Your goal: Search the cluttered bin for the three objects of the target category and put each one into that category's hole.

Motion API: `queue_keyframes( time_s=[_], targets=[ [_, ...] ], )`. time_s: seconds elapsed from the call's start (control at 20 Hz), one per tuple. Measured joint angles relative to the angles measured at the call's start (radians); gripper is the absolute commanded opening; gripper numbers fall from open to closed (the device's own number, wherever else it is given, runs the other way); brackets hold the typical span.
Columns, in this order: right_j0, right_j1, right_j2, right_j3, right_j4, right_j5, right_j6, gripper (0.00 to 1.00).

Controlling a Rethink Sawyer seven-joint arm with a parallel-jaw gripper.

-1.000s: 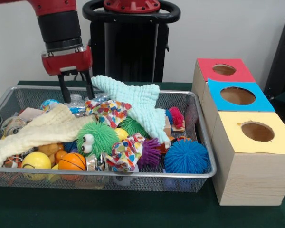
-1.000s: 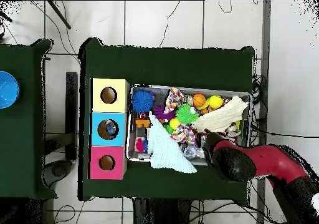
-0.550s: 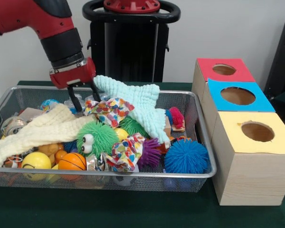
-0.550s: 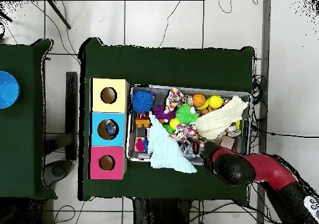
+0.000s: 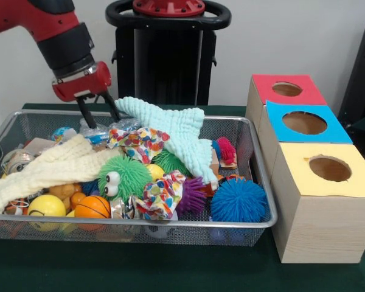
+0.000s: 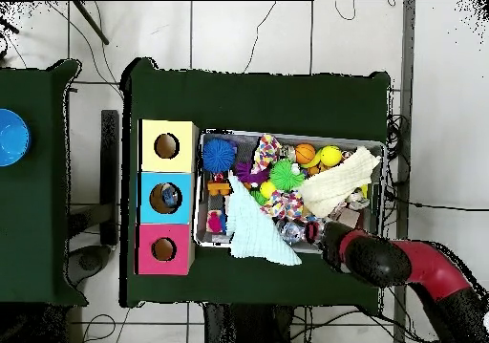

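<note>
Much of the wire bin [image 5: 260, 176] was buried from my seat: the mint-green cloth [image 5: 173, 131] draped over its far rim, and the cream cloth [image 5: 45, 170] sprawled across the nine o'clock half, hid whatever lay beneath. I could not tell which items were the targets. A green googly-eyed ball [image 5: 123, 177], a blue spiky ball [image 5: 238, 201], an orange ball [image 5: 92, 208] and a patterned cloth [image 5: 161, 196] crowded the near side. At three o'clock of the bin stood the red box [image 5: 264, 90], blue box [image 5: 274, 121] and yellow box [image 5: 353, 182]; overhead, something small sat inside the blue hole. The claw [image 5: 98, 111] hung at the bin's eleven o'clock corner, its two fingers [image 5: 84, 112] spread apart, pinching nothing, tips just above a clear plastic bottle.
</note>
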Motion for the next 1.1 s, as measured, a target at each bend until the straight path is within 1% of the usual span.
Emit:
queue_keyframes(
  time_s=[0.15,0.25,0.5,0.65,1.1],
  targets=[
    [-0.023,-0.031,0.045,0.000,0.036,0.043,0.000,1.00],
    [-0.042,-0.053,0.092,0.000,0.063,0.061,0.000,1.00],
    [-0.058,-0.074,0.176,0.000,0.089,0.061,0.000,1.00],
    [-0.058,-0.079,0.215,-0.002,0.092,0.061,0.000,1.00],
    [-0.063,-0.075,0.276,-0.003,0.091,0.061,0.000,1.00]
  ],
)
